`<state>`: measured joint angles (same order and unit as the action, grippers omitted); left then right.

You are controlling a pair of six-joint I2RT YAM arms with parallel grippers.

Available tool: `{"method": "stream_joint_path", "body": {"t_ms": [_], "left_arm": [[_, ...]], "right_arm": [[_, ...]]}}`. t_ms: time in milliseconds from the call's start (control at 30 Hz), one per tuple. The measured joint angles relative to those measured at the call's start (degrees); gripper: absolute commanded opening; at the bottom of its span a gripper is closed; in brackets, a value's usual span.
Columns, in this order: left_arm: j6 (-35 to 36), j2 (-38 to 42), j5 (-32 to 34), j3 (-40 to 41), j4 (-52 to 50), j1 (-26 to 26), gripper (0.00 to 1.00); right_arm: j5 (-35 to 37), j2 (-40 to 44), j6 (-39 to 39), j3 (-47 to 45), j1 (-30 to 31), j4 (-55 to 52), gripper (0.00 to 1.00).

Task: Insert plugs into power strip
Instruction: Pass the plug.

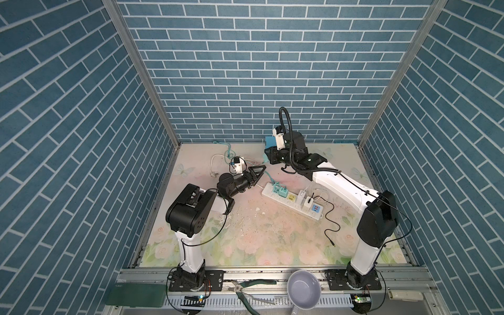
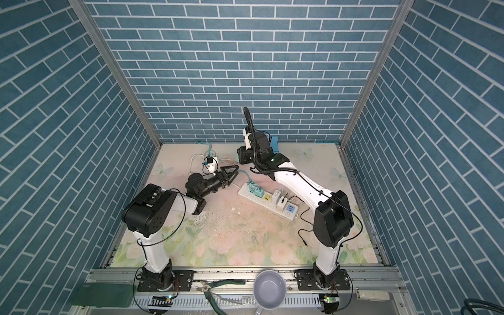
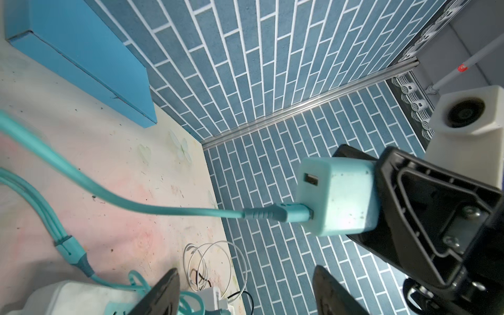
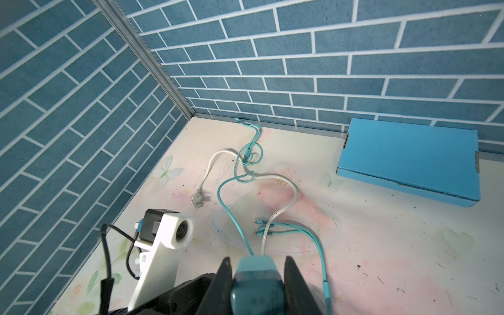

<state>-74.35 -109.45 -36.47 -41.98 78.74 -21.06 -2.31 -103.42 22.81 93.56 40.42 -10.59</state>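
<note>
— Floral table (image 1: 245, 240), blue brick walls (image 1: 245, 68). Where's the plug?
— The mint plug (image 3: 338, 196) is up off the table, clamped in the right gripper (image 4: 257, 261), with its cable (image 3: 163, 207) trailing down.
— And the left gripper (image 1: 259, 176)?
— Jaws apart and empty; the plug is just ahead of them, not touching. The strip (image 1: 291, 199) lies nearby with other plugs (image 1: 281, 191) seated in it.

The floral pastel worktop (image 1: 245, 240) carries the power strip (image 1: 289, 201), lying slantwise near its middle. A light-blue flat box (image 4: 409, 161) lies along the back edge. Toward the back left corner lie a white cord (image 4: 197, 201) and tangled teal cables (image 4: 248, 156).
</note>
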Motion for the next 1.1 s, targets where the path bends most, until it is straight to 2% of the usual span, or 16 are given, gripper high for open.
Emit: {"method": "stream_joint_path", "body": {"t_ms": [300, 600, 1100], "left_arm": [[0.22, -2.40, -0.26, 0.17, 0.11, 3.78, 0.76], [0.68, -2.19, -0.66, 7.67, 0.46, 8.72, 0.76], [-0.28, -2.21, 0.48, 7.58, 0.48, 7.52, 0.79]], "right_arm": [[-1.62, -3.85, 3.30, -1.03, 0.00, 2.64, 0.00], [-3.72, -9.44, 6.14, -0.94, 0.00, 3.85, 0.00], [-4.81, -11.23, 9.03, -0.52, 0.46, 6.36, 0.00]]}}
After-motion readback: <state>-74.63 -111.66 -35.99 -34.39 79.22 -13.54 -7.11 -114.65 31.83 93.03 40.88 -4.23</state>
